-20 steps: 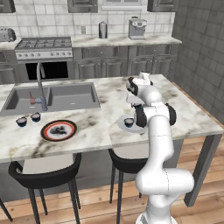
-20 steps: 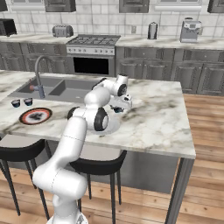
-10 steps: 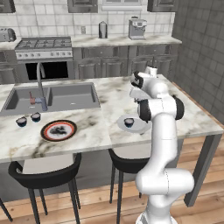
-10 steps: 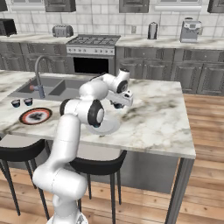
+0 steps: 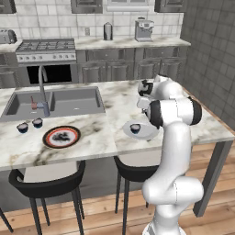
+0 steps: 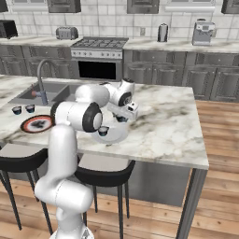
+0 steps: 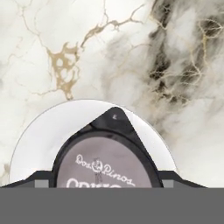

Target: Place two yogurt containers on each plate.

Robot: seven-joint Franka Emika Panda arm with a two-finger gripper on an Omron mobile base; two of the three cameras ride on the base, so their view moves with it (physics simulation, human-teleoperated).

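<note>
We are clamping our gripper on one yogurt cup above the white plate, which is carrying another cup, while two cups are sitting beside the empty red-rimmed plate.

White-grey marble island counter under tool, grey inset sink left of it. Black round stools below. Grey cabinets, steel stove beyond. Wood plank floor.
</note>
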